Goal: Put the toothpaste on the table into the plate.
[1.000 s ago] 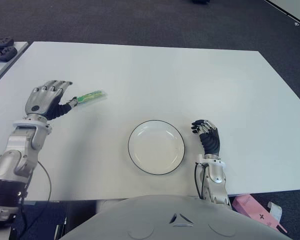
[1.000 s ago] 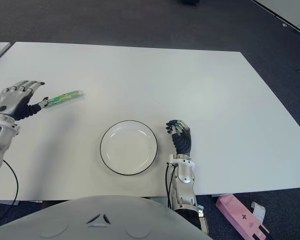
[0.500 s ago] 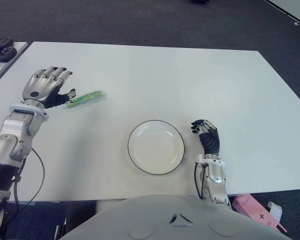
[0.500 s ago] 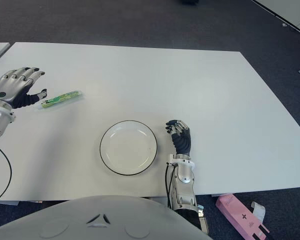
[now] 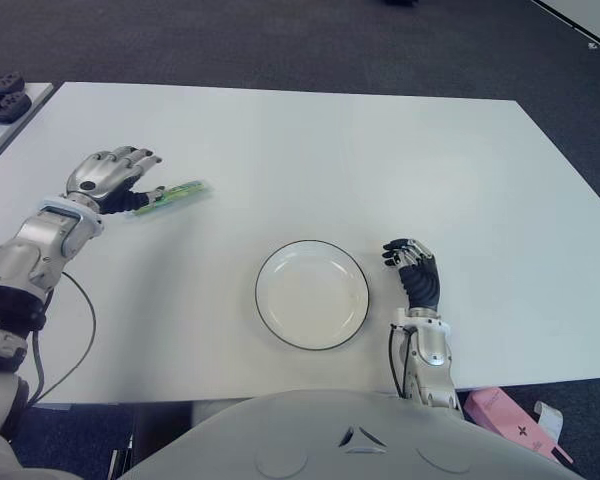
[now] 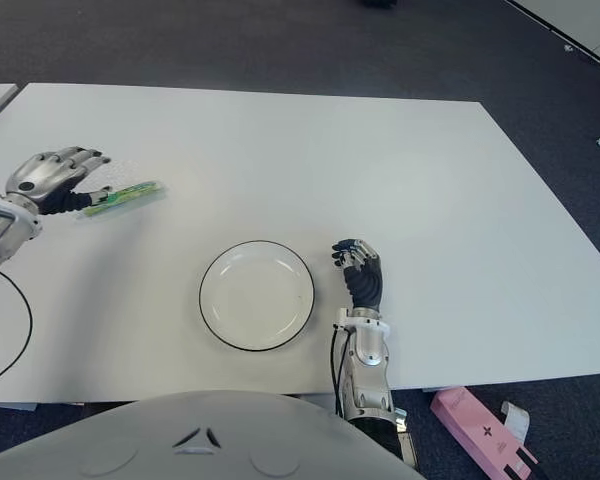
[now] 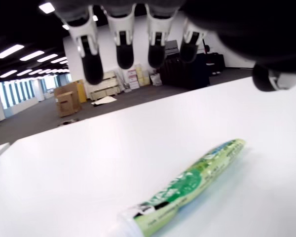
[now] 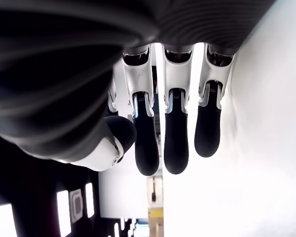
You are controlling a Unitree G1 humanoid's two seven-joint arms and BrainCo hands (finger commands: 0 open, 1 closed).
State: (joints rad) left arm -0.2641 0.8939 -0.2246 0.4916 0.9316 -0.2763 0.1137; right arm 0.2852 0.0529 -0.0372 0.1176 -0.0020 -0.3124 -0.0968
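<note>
left hand (image 5: pixel 108 178): spread, empty, poised over cap end of toothpaste (image 5: pixel 170 197) | toothpaste: flat on desk (image 5: pixel 380 160), long axis running away rightward from hand, well left of plate (image 5: pixel 312 294) | right hand (image 5: pixel 415 275): loosely curled, empty, beside plate's right, farther off

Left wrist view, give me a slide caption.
Open left hand above the green toothpaste lying on the white table.

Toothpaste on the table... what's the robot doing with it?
The robot is reaching for it. Its left hand hovers over one end of the green toothpaste, fingers open and not gripping it yet. The tube lies flat on the white table. The plate where it should go holds nothing so far. The right hand is beside the plate, on its right, fingers loose and holding nothing.
</note>
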